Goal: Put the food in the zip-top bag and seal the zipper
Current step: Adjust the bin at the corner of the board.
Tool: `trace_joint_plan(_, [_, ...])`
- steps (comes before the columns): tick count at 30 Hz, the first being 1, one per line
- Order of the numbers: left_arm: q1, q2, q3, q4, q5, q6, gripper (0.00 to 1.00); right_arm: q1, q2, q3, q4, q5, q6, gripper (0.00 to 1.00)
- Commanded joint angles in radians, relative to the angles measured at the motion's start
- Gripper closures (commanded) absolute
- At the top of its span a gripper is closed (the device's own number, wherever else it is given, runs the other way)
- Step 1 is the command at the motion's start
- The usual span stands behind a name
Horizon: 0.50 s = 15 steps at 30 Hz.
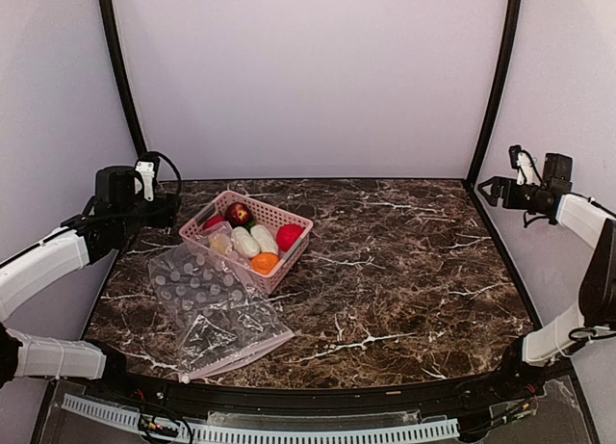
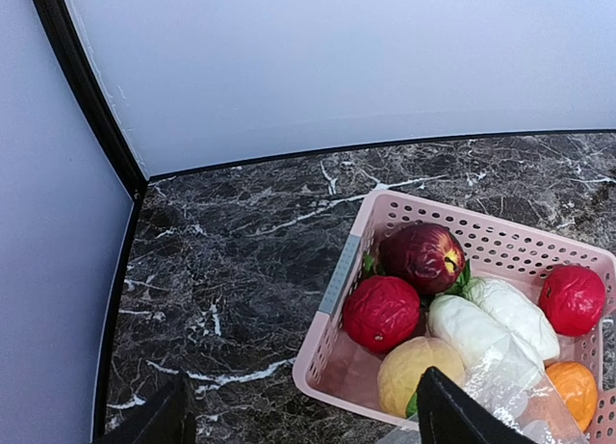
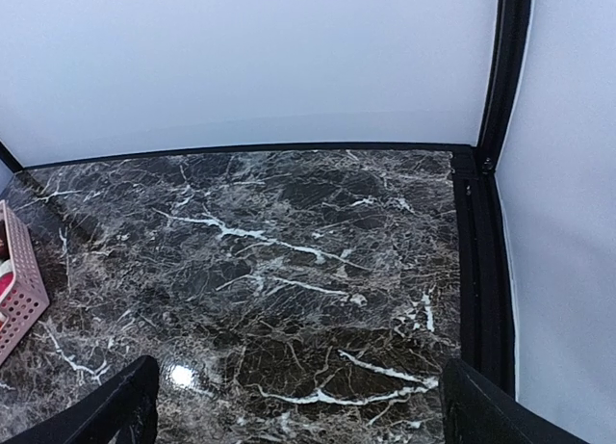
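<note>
The food (image 1: 252, 238) sits in the pink basket (image 1: 281, 216), just right of the gaping left end effector (image 2: 303, 420). The zip-top bag (image 1: 214, 304) lies below it, slanting toward lower right, its zipper (image 1: 241, 357) along the bottom edge. The right end effector (image 3: 303, 410) is spread wide, far right.

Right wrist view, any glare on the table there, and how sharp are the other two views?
Right wrist: one small glare spot on the marble table, otherwise even light. Left wrist: the food in the pink basket is sharp, the zip-top bag nearest the lens looks soft. Top external: sharp, though the black frame posts look bowed, likely lens distortion.
</note>
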Motion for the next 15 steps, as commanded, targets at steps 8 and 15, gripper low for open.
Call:
trace_joint_plan(8, [0.011,-0.012,-0.028,-0.006,-0.001,-0.038,0.23,-0.011,-0.015,-0.046,0.084,0.018,-0.085,0.01])
trace_joint_plan(15, [0.012,0.04,0.049,-0.203,-0.094,-0.205,0.26,0.065,0.0,0.052,-0.055,-0.018,-0.135,0.04])
